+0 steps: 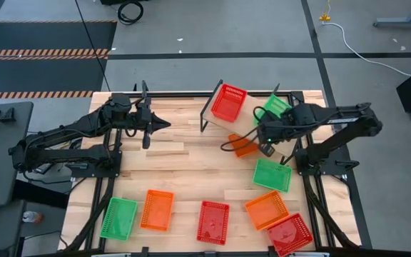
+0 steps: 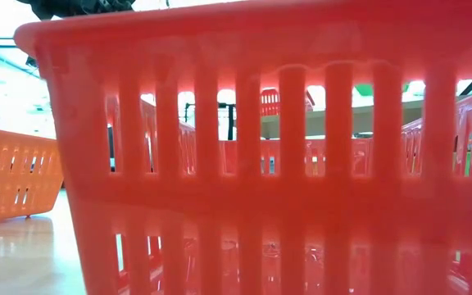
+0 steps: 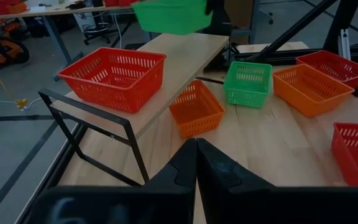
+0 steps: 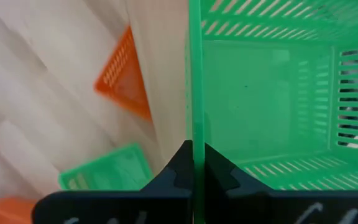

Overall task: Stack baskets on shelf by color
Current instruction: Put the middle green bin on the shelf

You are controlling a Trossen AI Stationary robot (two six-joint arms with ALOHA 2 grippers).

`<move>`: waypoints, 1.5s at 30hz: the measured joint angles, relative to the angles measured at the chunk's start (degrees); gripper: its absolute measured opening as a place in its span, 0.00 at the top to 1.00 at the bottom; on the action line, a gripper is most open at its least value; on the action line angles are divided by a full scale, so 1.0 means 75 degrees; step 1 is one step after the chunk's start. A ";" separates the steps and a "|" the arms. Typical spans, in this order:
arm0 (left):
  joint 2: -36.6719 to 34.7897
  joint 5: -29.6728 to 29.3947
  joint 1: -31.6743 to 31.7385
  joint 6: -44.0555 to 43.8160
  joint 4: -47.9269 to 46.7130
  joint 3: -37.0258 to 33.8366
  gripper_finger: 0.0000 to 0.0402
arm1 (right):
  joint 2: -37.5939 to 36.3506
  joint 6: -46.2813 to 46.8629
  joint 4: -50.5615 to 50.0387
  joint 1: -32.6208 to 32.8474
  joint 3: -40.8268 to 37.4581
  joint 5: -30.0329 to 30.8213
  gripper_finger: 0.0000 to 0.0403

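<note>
Right end effector point(image 4: 194, 165) pinches the wall of a green basket point(image 4: 272, 87), carrying it above the shelf point(image 3: 185, 53) beside the red basket point(image 3: 114, 74), likely starting a green stack; left end effector point(image 3: 196, 163) waits clenched over the desk point(image 1: 184, 168).

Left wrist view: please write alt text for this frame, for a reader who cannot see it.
A green basket hangs in the air above the far end of the tilted wooden shelf, where one red basket already sits. On the table beside the shelf lie orange, green, orange and red baskets. The left gripper, fingers shut, fills the foreground.
</note>
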 joint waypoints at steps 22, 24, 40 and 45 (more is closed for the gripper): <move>0.0000 0.0003 -0.0001 -0.0003 -0.0042 0.0000 0.95 | -0.0817 -0.0541 0.0334 0.0610 -0.1462 -0.0064 0.97; 0.0000 0.0003 -0.0003 -0.0003 0.0010 0.0000 0.95 | -0.0785 -0.0783 0.0733 0.0587 -0.1462 0.0161 0.97; 0.0000 0.0003 -0.0003 -0.0006 -0.0111 0.0000 0.95 | 0.0382 -0.3000 0.2066 -0.1074 -0.1457 -0.0033 0.96; -0.0003 0.0003 0.0000 -0.0006 -0.0105 0.0000 0.96 | 0.0319 -0.3150 0.2546 -0.1351 -0.1453 -0.0432 0.95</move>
